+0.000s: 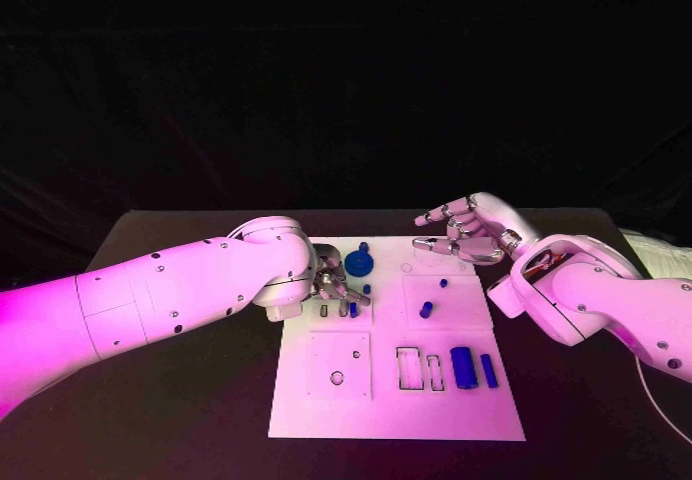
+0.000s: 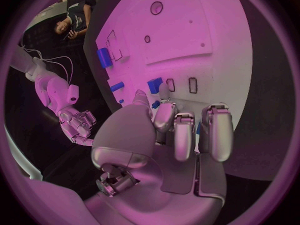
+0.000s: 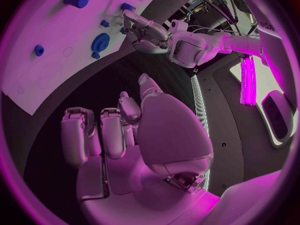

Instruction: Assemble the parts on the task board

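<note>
1. Your task board (image 1: 325, 400) is the white plate lying flat in the middle of the black table (image 1: 173, 420), long side running away from you.
2. Parts on the board: a round gear-like blue piece (image 1: 359, 264) near the far edge; a small blue peg (image 1: 441, 283) and a second small blue peg (image 1: 426, 311) in the right half, apart from each other; a large blue cylinder (image 1: 463, 367) lying beside a thinner blue bar (image 1: 489, 370) near the board's right edge, closer to you.
3. Next to the cylinder you have narrow rectangular slots (image 1: 408, 368); on the left panel, a small round hole (image 1: 338, 378).
4. Your left hand (image 1: 335, 288) sits low over the far left part of the board, fingers curled downward beside a small blue piece (image 1: 353, 309). You cannot tell whether it grips anything.
5. In the left wrist view, the left hand's fingertips (image 2: 164, 91) reach a blue block (image 2: 154, 84) by two small slots.
6. Your right hand (image 1: 469, 233) hangs above the board's far right corner, fingers spread, holding nothing.
</note>
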`<state>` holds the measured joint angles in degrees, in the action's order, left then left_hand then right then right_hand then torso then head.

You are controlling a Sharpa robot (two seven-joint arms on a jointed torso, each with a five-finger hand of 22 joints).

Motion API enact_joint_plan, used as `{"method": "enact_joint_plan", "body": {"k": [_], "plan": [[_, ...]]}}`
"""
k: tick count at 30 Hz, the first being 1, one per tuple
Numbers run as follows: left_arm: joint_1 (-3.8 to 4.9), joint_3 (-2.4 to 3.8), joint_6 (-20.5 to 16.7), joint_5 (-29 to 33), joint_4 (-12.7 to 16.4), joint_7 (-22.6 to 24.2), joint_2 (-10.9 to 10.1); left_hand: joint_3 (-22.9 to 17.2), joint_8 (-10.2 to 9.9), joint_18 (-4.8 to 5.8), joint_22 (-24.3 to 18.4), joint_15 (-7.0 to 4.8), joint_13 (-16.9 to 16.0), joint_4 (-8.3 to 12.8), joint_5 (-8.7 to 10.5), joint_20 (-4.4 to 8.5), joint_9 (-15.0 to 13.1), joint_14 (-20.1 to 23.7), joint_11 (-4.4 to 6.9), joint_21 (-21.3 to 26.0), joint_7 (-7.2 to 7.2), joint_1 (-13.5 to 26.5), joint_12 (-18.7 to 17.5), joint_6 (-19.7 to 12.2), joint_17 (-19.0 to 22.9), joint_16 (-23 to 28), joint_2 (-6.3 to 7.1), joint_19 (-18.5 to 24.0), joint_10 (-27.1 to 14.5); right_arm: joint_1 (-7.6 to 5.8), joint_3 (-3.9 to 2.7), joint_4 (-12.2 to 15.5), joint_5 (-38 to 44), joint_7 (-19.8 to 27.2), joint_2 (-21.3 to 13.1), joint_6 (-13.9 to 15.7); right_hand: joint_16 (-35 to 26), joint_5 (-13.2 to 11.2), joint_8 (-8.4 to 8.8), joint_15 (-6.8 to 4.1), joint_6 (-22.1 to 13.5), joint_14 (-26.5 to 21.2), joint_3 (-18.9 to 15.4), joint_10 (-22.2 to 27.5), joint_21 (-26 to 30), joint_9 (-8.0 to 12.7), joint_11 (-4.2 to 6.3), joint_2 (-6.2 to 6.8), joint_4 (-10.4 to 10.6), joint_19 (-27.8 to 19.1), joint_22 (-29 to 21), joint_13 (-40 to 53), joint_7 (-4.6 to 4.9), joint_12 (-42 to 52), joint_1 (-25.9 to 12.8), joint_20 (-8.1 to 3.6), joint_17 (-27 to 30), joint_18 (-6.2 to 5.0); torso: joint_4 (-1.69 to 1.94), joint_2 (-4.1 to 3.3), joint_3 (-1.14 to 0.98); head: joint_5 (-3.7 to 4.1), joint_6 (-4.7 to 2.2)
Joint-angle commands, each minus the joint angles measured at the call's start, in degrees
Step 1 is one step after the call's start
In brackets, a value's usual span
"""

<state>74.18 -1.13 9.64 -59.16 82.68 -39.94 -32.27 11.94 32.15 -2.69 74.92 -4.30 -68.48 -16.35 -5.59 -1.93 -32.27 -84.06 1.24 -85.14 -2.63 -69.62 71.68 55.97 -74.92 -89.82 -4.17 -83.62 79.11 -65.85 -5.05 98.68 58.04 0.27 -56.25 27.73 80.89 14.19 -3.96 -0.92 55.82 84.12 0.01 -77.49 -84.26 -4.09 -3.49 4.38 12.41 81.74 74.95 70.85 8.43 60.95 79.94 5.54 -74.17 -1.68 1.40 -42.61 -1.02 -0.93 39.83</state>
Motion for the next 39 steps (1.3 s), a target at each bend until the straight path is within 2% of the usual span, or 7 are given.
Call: {"method": "enact_joint_plan", "body": {"k": [1, 20, 25, 29, 34, 36, 39], "plan": [[0.05, 0.01, 2.0, -0.2, 0.0, -3.2, 0.2, 0.3, 0.4, 0.72, 6.5, -0.39, 0.0, 0.2, -0.35, 0.16, -0.2, -5.9, 0.26, -0.3, 0.18, -0.8, 0.2, -0.4, -15.1, -0.2, -0.04, -1.8, 0.2, 0.04, 0.0, 0.0, 0.8, -0.2, 0.1, -1.0, -0.3, 0.4, -0.18, 0.08, 0.4, 2.4, -0.4, 0.2, 0.4, -0.1, 0.2, -0.04, 0.0, -0.4, 4.0, 0.0, -0.08, -0.2, 0.3, 0.06, 0.1, -1.11, 0.01, 0.0, -0.03, 0.01, 0.06], [0.02, -0.05, 2.6, -0.2, -0.5, -3.2, 0.9, -3.4, 0.9, 0.74, 6.9, -0.58, -0.2, 2.0, -0.77, 0.31, -2.5, -5.9, 0.51, -0.4, 0.46, -7.5, 0.2, -1.6, -15.1, -0.2, -1.49, -1.8, 0.1, 0.06, 0.03, -0.1, 0.9, -0.5, 0.2, -1.5, -0.4, 0.7, -0.21, 0.05, 0.5, 2.4, -0.5, 0.2, 0.5, -0.1, 0.24, -0.21, 0.0, -0.4, 3.9, -0.1, -0.12, -0.2, 0.4, 0.03, 0.2, -1.13, 0.03, -0.03, -0.03, 0.1, 0.36], [0.02, -0.06, 2.4, -0.2, -0.4, -3.2, 0.9, -7.4, 0.3, 0.73, 7.0, -0.9, -0.1, 3.7, -1.06, 0.58, -2.8, -5.9, 0.87, -0.4, 0.82, -11.7, -0.1, -2.2, -15.1, -0.2, -2.86, -1.7, -0.1, 0.09, 0.04, -0.1, 1.0, -0.6, 0.2, -1.7, -0.4, 0.7, -0.21, 0.04, 0.5, 2.4, -0.5, 0.2, 0.5, -0.1, 0.24, -0.22, 0.0, -0.4, 3.9, -0.1, -0.12, -0.2, 0.4, 0.03, 0.2, -1.13, 0.04, -0.06, -0.05, 0.1, 0.51], [0.02, -0.06, 2.3, -0.2, -0.4, -3.1, 0.9, -10.9, -0.4, 0.73, 7.0, -1.03, 0.0, 4.9, -1.48, 0.76, -2.8, -5.9, 0.98, -0.3, 0.89, -14.5, -0.4, -2.8, -15.1, -0.2, -2.64, -1.7, -0.3, 0.11, 0.05, -0.2, 1.0, -0.7, 0.2, -1.9, -0.4, 0.9, -0.22, 0.02, 0.6, 2.4, -0.6, 0.2, 0.5, -0.1, 0.26, -0.28, 0.0, -0.4, 3.9, -0.1, -0.14, -0.3, 0.5, 0.01, 0.3, -1.13, 0.02, -0.01, -0.05, 0.08, 0.52], [0.01, -0.06, 1.6, -0.2, -0.2, -2.6, 0.7, -17.9, -1.2, 0.75, 7.1, -0.91, 0.2, 5.1, -2.45, 0.76, -3.0, -5.9, 0.76, -0.3, 0.57, -16.2, -0.9, -3.2, -15.1, -0.2, -0.11, -1.7, -0.5, 0.12, 0.08, -0.2, 1.0, -0.7, 0.2, -2.1, -0.5, 1.1, -0.23, 0.01, 0.6, 2.4, -0.7, 0.2, 0.5, -0.1, 0.27, -0.3, 0.0, -0.5, 3.8, -0.1, -0.15, -0.2, 0.5, 0.0, 0.3, -1.15, 0.03, -0.01, -0.04, 0.09, 0.6], [0.01, -0.06, 1.1, -0.1, 0.0, -2.4, 0.5, -24.9, -1.4, 0.75, 7.2, -0.68, 0.4, 4.4, -2.64, 0.55, -3.5, -5.9, 0.82, -0.3, -0.01, -15.3, -1.1, -3.2, -15.1, -0.2, 3.45, -1.7, -0.4, 0.13, 0.09, -0.3, 1.0, -0.7, 0.3, -2.2, -0.5, 1.1, -0.23, 0.01, 0.6, 2.4, -0.7, 0.2, 0.5, -0.1, 0.27, -0.3, 0.0, -0.5, 3.8, -0.1, -0.15, -0.2, 0.5, 0.0, 0.3, -1.15, 0.01, -0.01, -0.05, 0.08, 0.6], [0.0, -0.06, 0.1, 0.4, 0.3, -1.9, 0.0, -33.7, -1.1, 0.72, 7.3, -0.47, 0.4, 4.0, -2.87, 0.43, -4.4, -5.9, 0.54, -0.2, 0.13, -13.4, -1.3, -3.1, -15.1, -0.2, 7.18, -1.6, -0.2, 0.14, 0.11, -0.3, 1.0, -0.7, 0.3, -2.3, -0.5, 1.2, -0.23, 0.01, 0.7, 2.4, -0.8, 0.2, 0.5, -0.1, 0.27, -0.3, 0.1, -0.4, 3.8, -0.2, -0.15, -0.3, 0.4, -0.01, 0.3, -1.15, 0.04, -0.01, -0.09, 0.14, 0.6]]}}
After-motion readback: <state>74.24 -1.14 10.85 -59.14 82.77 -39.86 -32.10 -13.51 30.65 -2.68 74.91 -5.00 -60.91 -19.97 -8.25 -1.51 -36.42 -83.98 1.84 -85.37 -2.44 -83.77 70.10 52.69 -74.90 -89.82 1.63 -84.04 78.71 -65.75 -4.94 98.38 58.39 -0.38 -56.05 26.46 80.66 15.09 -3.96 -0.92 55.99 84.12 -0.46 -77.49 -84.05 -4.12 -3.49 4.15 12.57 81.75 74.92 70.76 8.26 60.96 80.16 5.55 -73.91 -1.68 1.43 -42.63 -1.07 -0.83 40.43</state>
